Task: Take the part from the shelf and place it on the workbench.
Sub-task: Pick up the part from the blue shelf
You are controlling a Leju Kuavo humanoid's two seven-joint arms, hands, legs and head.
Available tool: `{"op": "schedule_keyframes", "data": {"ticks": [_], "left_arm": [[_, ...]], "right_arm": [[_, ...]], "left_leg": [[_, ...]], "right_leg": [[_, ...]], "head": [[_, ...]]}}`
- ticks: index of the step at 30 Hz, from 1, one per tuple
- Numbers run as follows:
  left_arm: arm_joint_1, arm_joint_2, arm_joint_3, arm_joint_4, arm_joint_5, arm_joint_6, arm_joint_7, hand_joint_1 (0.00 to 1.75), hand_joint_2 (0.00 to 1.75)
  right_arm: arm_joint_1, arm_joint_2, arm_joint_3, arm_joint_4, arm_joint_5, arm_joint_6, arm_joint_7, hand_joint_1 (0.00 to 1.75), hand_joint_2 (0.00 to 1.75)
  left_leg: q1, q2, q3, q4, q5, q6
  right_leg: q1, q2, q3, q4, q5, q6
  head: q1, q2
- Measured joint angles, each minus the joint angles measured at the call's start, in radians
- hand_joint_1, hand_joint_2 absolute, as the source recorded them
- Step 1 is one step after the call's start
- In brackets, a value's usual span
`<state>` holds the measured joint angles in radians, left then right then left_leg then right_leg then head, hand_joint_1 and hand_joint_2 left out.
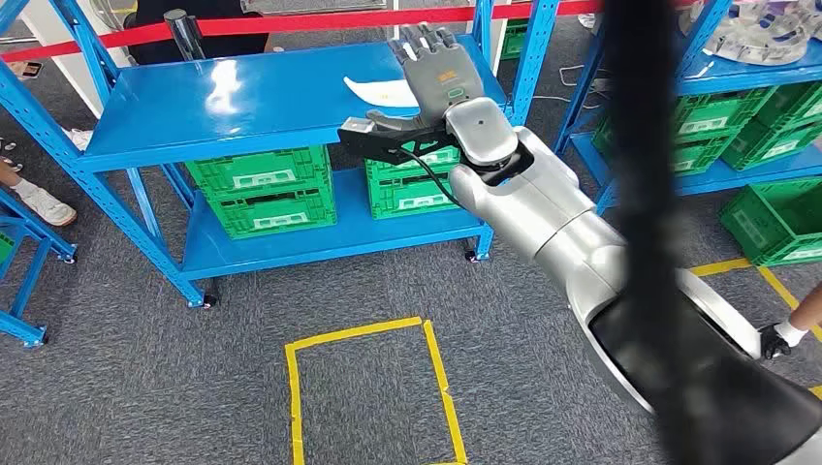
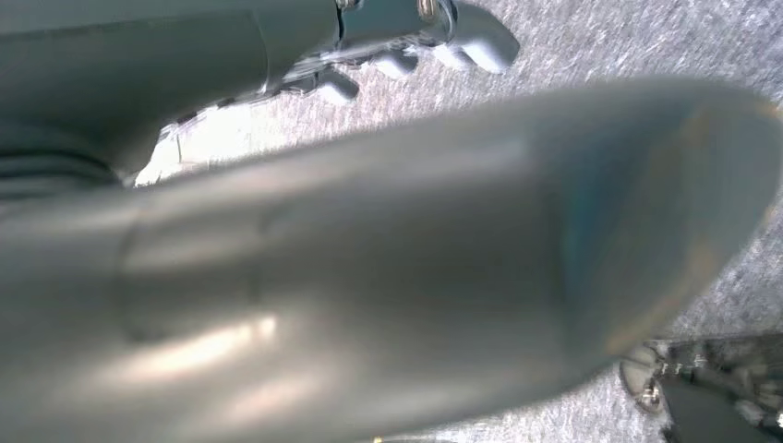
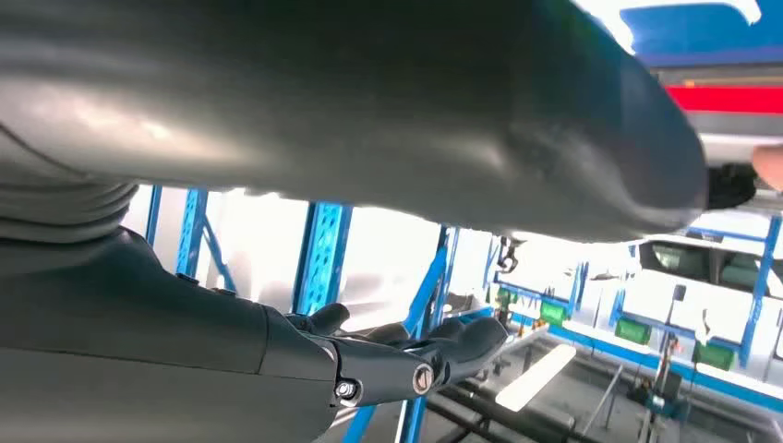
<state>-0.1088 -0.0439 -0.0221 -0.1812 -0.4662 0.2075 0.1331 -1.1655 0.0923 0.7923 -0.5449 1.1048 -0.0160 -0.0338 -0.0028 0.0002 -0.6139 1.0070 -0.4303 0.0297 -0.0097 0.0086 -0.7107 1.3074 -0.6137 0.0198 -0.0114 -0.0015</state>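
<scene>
The part is a thin, flat, white curved piece lying on the top deck of the blue shelf, toward that deck's right end and about midway between its front and back edges. The right robot hand is stretched out flat just beside and partly over the part's right end, fingers spread and extended, thumb out to the side, holding nothing; whether it touches the part I cannot tell. In the left wrist view the left robot hand hangs over grey carpet with its fingers loosely curled and nothing in them. The part looks light and stiff, probably moulded plastic, with a smooth glossy face that is likely slippery against the equally glossy deck. Lying so flat, it offers little edge to catch, so the safest hold is probably a pinch across the wider right end nearest the hand, thumb underneath once an edge is lifted.
</scene>
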Motion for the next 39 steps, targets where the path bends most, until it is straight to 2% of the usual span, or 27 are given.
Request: {"op": "schedule_keyframes", "data": {"ticks": [1, 3, 4, 6, 7, 8, 9, 11, 13, 15, 17, 18, 19, 21, 22, 23, 25, 27, 28, 29, 31, 32, 33, 34, 37, 38, 39], "left_arm": [[0.001, 0.0, 0.0, 0.0, 0.0, 0.0, 0.0, 0.0, 0.0], [0.003, -0.001, 0.0, 0.0, 0.0, 0.0, 0.0, 0.0, 0.0], [0.004, -0.001, 0.0, 0.0, 0.0, 0.0, 0.0, 0.0, 0.0], [0.004, -0.002, 0.0, 0.001, 0.0, 0.0, 0.0, 0.0, 0.0], [0.002, -0.003, 0.0, 0.001, 0.0, 0.0, 0.0, 0.0, 0.0], [0.001, -0.003, 0.0, 0.001, 0.0, 0.0, 0.0, 0.0, 0.0], [0.0, -0.003, 0.0, 0.001, 0.0, 0.0, 0.0, 0.0, 0.0], [-0.001, -0.003, 0.0, 0.0, 0.0, 0.0, -0.001, 0.0, 0.0], [-0.001, -0.002, 0.0, 0.0, 0.0, 0.0, -0.002, 0.0, 0.0], [-0.002, -0.003, 0.0, 0.0, 0.002, 0.0, -0.003, 0.0, 0.0], [-0.002, -0.003, 0.0, 0.0, 0.005, 0.0, -0.001, 0.0, 0.0], [-0.001, -0.002, 0.0, 0.0, 0.006, 0.0, 0.0, 0.0, 0.0], [-0.001, -0.002, 0.0, 0.0, 0.006, 0.0, 0.0, 0.0, 0.0], [0.001, -0.002, 0.0, 0.001, 0.007, 0.0, 0.001, 0.0, 0.0], [0.002, -0.002, 0.001, 0.001, 0.007, 0.0, 0.002, 0.0, 0.0], [0.002, -0.003, 0.001, 0.001, 0.007, 0.0, 0.003, 0.0, 0.0], [0.002, -0.005, 0.001, 0.001, 0.006, 0.0, 0.006, 0.0, 0.0], [0.002, -0.006, 0.002, 0.001, 0.005, 0.0, 0.009, 0.0, 0.0], [0.001, -0.006, 0.002, 0.001, 0.004, 0.0, 0.009, 0.0, 0.0], [0.001, -0.006, 0.003, 0.0, 0.004, 0.0, 0.01, 0.0, 0.0], [0.001, -0.007, 0.003, 0.0, 0.004, 0.0, 0.01, 0.0, 0.0], [0.002, -0.007, 0.003, 0.0, 0.004, 0.0, 0.01, 0.0, 0.0], [0.002, -0.007, 0.003, 0.0, 0.004, 0.0, 0.01, 0.0, 0.0], [0.003, -0.007, 0.004, 0.0, 0.004, 0.0, 0.009, 0.0, 0.0], [0.003, -0.009, 0.004, 0.001, 0.004, 0.0, 0.004, 0.0, 0.0], [0.003, -0.01, 0.004, 0.001, 0.005, 0.0, 0.002, 0.0, 0.0], [0.002, -0.01, 0.004, 0.001, 0.005, 0.0, 0.002, 0.0, 0.0]], "right_arm": [[0.003, 0.0, 0.0, 0.0, 0.0, 0.0, 0.0, 0.0, 0.0], [0.008, 0.0, 0.0, 0.0, 0.0, 0.0, 0.0, 0.0, 0.0], [0.009, 0.0, 0.0, 0.0, 0.0, 0.0, 0.0, 0.0, 0.0], [0.009, 0.0, 0.0, 0.0, -0.001, 0.0, 0.0, 0.0, 0.0], [0.009, 0.0, 0.0, 0.001, -0.001, 0.0, 0.0, 0.0, 0.0], [0.009, 0.0, 0.0, 0.001, -0.001, 0.0, 0.0, 0.0, 0.0], [0.008, 0.001, 0.0, 0.001, -0.001, 0.0, 0.0, 0.0, 0.0], [0.004, 0.004, 0.0, 0.001, -0.002, 0.001, 0.0, 0.0, 0.0], [0.002, 0.014, 0.001, 0.001, -0.006, 0.002, -0.003, 0.0, 0.0], [0.009, 0.027, 0.006, 0.001, -0.015, 0.002, -0.01, 0.0, 0.0], [0.024, 0.036, 0.015, 0.002, -0.024, 0.001, -0.015, 0.0, 0.0], [0.032, 0.038, 0.019, 0.002, -0.027, -0.001, -0.016, 0.0, 0.0], [0.039, 0.04, 0.024, 0.002, -0.03, -0.004, -0.017, 0.0, 0.0], [0.05, 0.041, 0.03, 0.005, -0.035, -0.007, -0.015, 0.0, 0.0], [0.053, 0.042, 0.032, 0.008, -0.037, -0.007, -0.012, 0.0, 0.0], [0.057, 0.042, 0.034, 0.013, -0.04, -0.006, -0.009, 0.0, 0.0], [0.064, 0.043, 0.037, 0.023, -0.047, -0.005, -0.002, 0.0, 0.0], [0.068, 0.043, 0.039, 0.031, -0.053, -0.006, 0.001, 0.0, 0.0], [0.07, 0.043, 0.041, 0.037, -0.055, -0.007, 0.001, 0.0, 0.0], [0.074, 0.043, 0.044, 0.043, -0.055, -0.008, 0.0, 0.0, 0.0], [0.087, 0.043, 0.05, 0.056, -0.056, -0.007, -0.003, 0.0, 0.0], [0.095, 0.042, 0.052, 0.061, -0.058, -0.006, -0.003, 0.0, 0.0], [0.101, 0.042, 0.053, 0.066, -0.06, -0.005, -0.003, 0.0, 0.0], [0.105, 0.041, 0.053, 0.072, -0.063, -0.004, -0.004, 0.0, 0.0], [0.108, 0.038, 0.054, 0.084, -0.068, -0.005, -0.006, 0.0, 0.0], [0.11, 0.036, 0.054, 0.087, -0.069, -0.005, -0.007, 0.0, 0.0], [0.112, 0.035, 0.054, 0.089, -0.07, -0.005, -0.007, 0.0, 0.0]], "left_leg": [[-0.001, -0.001, 0.006, 0.0, -0.005, 0.0], [-0.003, -0.004, 0.028, 0.0, -0.022, -0.001], [-0.005, -0.004, 0.044, 0.001, -0.034, -0.002], [-0.009, -0.005, 0.068, 0.003, -0.06, -0.006], [-0.011, -0.005, 0.077, 0.004, -0.072, -0.01], [-0.012, -0.006, 0.084, 0.009, -0.08, -0.015], [-0.012, -0.007, 0.092, 0.014, -0.083, -0.021], [-0.011, -0.007, 0.076, 0.055, -0.072, -0.032], [-0.008, -0.006, 0.017, 0.15, -0.064, -0.045], [0.0, -0.006, -0.06, 0.251, -0.099, -0.058], [0.008, -0.005, -0.114, 0.284, -0.143, -0.067], [0.012, -0.005, -0.121, 0.26, -0.142, -0.07], [0.014, -0.005, -0.114, 0.211, -0.115, -0.073], [0.019, -0.001, -0.085, 0.084, -0.016, -0.076], [0.019, 0.001, -0.072, 0.039, 0.021, -0.071], [0.018, 0.003, -0.065, 0.016, 0.043, -0.064], [0.016, 0.003, -0.055, 0.011, 0.041, -0.046], [0.017, 0.001, -0.04, 0.008, 0.033, -0.031], [0.017, 0.0, -0.03, 0.007, 0.025, -0.025], [0.016, -0.001, -0.021, 0.006, 0.016, -0.02], [0.013, -0.002, 0.0, 0.006, -0.006, -0.014], [0.011, -0.003, 0.013, 0.006, -0.017, -0.012], [0.008, -0.005, 0.027, 0.006, -0.028, -0.011], [0.004, -0.007, 0.043, 0.006, -0.04, -0.01], [-0.006, -0.009, 0.082, 0.007, -0.076, -0.015], [-0.007, -0.009, 0.09, 0.006, -0.087, -0.019], [-0.008, -0.01, 0.097, 0.01, -0.092, -0.024]], "right_leg": [[0.0, 0.0, -0.011, 0.0, -0.011, -0.001], [0.002, 0.0, -0.024, -0.037, -0.007, -0.006], [0.004, -0.001, -0.019, -0.09, 0.028, -0.012], [0.013, -0.003, 0.007, -0.221, 0.149, -0.027], [0.017, -0.003, 0.018, -0.264, 0.194, -0.032], [0.02, -0.003, 0.027, -0.287, 0.22, -0.036], [0.021, -0.001, 0.033, -0.292, 0.221, -0.039], [0.016, 0.0, 0.053, -0.297, 0.216, -0.049], [0.01, 0.001, 0.075, -0.299, 0.203, -0.059], [0.008, 0.004, 0.094, -0.299, 0.183, -0.062], [0.005, 0.007, 0.118, -0.298, 0.161, -0.058], [0.003, 0.008, 0.132, -0.298, 0.148, -0.055], [0.0, 0.008, 0.147, -0.297, 0.136, -0.051], [-0.003, 0.008, 0.173, -0.293, 0.109, -0.04], [-0.003, 0.008, 0.182, -0.293, 0.098, -0.033], [-0.003, 0.009, 0.188, -0.294, 0.089, -0.026], [-0.001, 0.009, 0.193, -0.29, 0.086, -0.013], [-0.002, 0.005, 0.168, -0.237, 0.098, -0.005], [-0.003, 0.003, 0.135, -0.186, 0.098, -0.002], [-0.002, 0.0, 0.092, -0.124, 0.088, 0.0], [0.001, -0.001, 0.006, -0.024, 0.039, 0.002], [0.002, -0.001, -0.022, -0.007, 0.018, 0.001], [0.004, -0.001, -0.036, -0.021, 0.018, -0.004], [0.007, -0.001, -0.036, -0.061, 0.041, -0.012], [0.024, -0.001, 0.001, -0.244, 0.193, -0.041], [0.029, 0.0, 0.012, -0.278, 0.227, -0.047], [0.032, 0.001, 0.019, -0.293, 0.238, -0.05]], "head": [[0.0, 0.0], [0.0, 0.0], [0.0, 0.0], [-0.001, 0.0], [-0.001, 0.0], [-0.001, 0.0], [-0.001, 0.0], [0.0, 0.0], [-0.003, 0.0], [-0.006, 0.0], [-0.005, 0.0], [-0.006, 0.0], [-0.005, 0.0], [-0.006, 0.0], [-0.007, 0.0], [-0.007, 0.0], [-0.007, 0.0], [-0.005, 0.0], [-0.004, 0.0], [-0.003, 0.0], [-0.003, 0.0], [-0.003, 0.0], [-0.003, 0.0], [-0.003, 0.0], [-0.004, 0.0], [-0.004, 0.0], [-0.004, 0.0]]}}
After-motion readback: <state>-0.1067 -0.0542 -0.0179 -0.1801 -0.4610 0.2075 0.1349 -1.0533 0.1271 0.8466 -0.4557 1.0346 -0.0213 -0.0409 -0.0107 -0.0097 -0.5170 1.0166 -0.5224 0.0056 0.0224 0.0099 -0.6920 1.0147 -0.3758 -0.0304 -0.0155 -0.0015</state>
